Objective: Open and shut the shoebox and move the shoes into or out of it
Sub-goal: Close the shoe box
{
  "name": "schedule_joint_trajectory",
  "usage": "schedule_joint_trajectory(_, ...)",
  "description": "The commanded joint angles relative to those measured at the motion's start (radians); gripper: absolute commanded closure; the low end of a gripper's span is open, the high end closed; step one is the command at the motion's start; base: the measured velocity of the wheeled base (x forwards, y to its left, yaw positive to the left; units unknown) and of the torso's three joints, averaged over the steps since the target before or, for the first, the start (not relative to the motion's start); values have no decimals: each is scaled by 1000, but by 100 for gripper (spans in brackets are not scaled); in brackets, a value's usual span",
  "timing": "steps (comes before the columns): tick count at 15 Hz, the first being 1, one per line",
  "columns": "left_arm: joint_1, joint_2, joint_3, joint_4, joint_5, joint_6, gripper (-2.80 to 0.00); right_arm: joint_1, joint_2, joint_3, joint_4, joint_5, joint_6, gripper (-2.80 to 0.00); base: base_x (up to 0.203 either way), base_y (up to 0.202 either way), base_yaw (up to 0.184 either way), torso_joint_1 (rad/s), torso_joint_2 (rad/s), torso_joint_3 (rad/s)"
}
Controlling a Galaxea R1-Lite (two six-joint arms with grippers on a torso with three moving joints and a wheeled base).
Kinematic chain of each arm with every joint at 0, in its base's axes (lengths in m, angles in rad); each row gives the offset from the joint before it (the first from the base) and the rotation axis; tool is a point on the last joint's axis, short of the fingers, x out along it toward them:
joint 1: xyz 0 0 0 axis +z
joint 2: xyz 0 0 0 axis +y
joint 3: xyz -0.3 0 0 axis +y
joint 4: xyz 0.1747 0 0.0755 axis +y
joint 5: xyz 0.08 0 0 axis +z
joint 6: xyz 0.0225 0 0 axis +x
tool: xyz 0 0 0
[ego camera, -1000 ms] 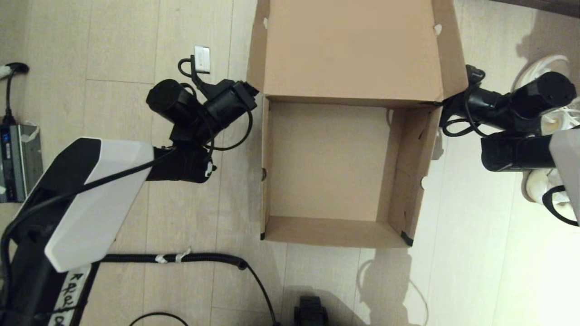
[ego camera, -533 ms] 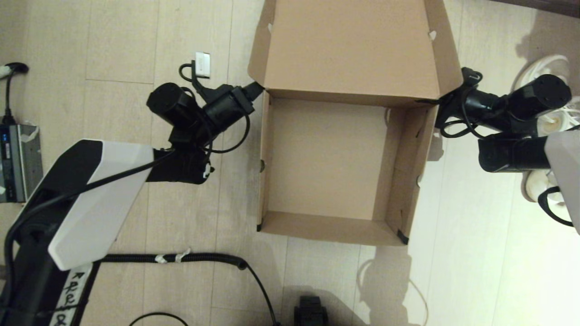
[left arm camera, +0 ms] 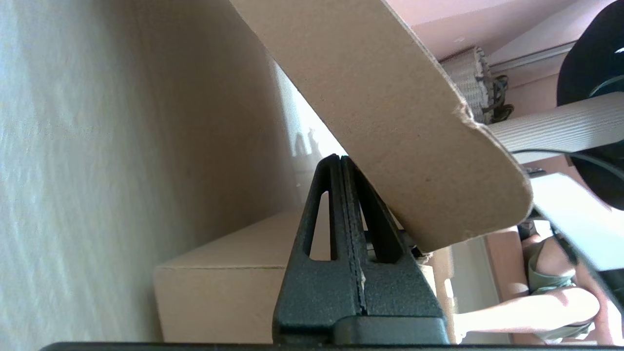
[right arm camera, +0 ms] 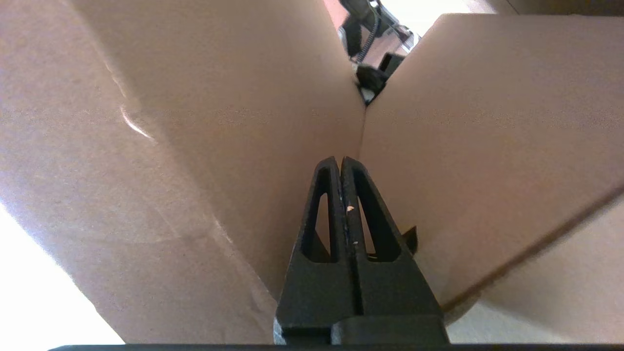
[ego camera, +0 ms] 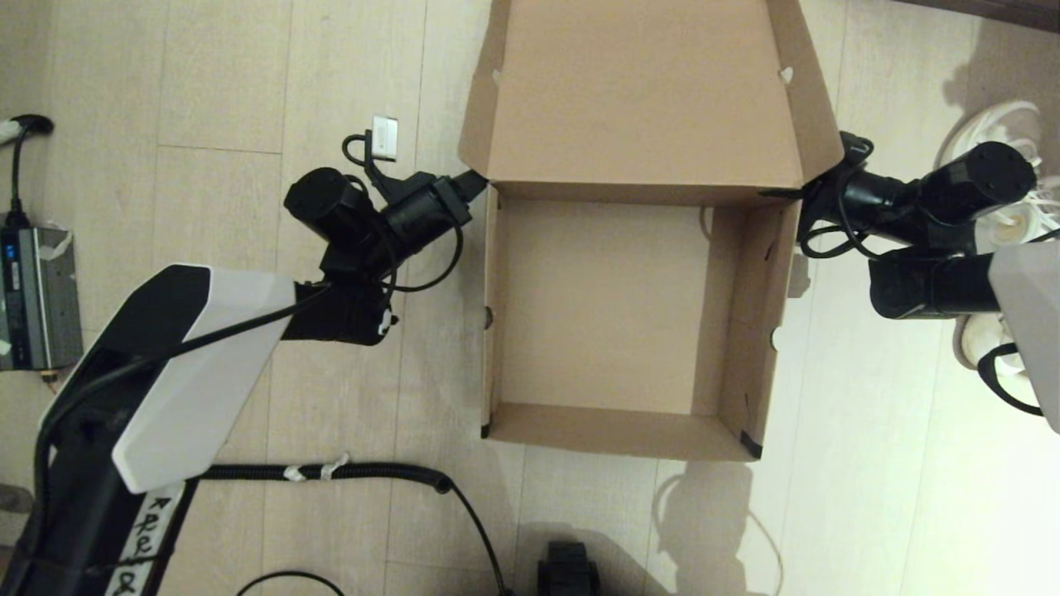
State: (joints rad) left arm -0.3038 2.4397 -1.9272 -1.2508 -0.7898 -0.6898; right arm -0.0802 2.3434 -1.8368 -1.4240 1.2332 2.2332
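The brown shoebox (ego camera: pixel 596 306) stands open and empty on the floor, its lid (ego camera: pixel 642 91) leaning back at the far side. My left gripper (ego camera: pixel 474 180) is shut at the box's far left corner, its tip (left arm camera: pixel 340 158) under the lid's side flap (left arm camera: pixel 390 122). My right gripper (ego camera: pixel 807 199) is shut too, at the far right corner, its tip (right arm camera: pixel 340 160) pressed into the crease between flap and wall. Nothing sits between either pair of fingers. The white shoes (ego camera: pixel 1006 223) lie on the floor at the right, mostly hidden behind the right arm.
A grey power unit (ego camera: pixel 33 298) sits at the far left edge. Black cables (ego camera: pixel 331 472) run across the floor in front of the box, and a black part (ego camera: pixel 567 571) shows at the bottom edge.
The lid has tilted a little and the whole box has shifted slightly on the floor. The left arm has moved a bit to the right; both grippers stay shut at the hinge corners.
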Motion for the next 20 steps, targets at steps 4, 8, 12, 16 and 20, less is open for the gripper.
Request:
schedule_joint_trajectory(4,-3,26,101,-68,-1,-2,0,-12,-8,78,-16,39,6,0,0,0,0,0,0,0)
schedule_joint_trajectory(8,-5,13,227,-145,0,-1,0,-45,-53,251,-64,56,-60,0,0,0,0,0,0,0)
schedule_joint_trajectory(12,-6,-18,411,-261,0,-1,0,-80,-87,460,-104,62,-95,0,0,0,0,0,0,0)
schedule_joint_trajectory(16,-3,-31,450,-279,1,0,0,-129,-49,586,-106,55,-409,0,0,0,0,0,0,0)
schedule_joint_trajectory(20,-5,-34,450,-279,3,1,0,-137,13,553,-106,33,-630,0,0,0,0,0,0,0)
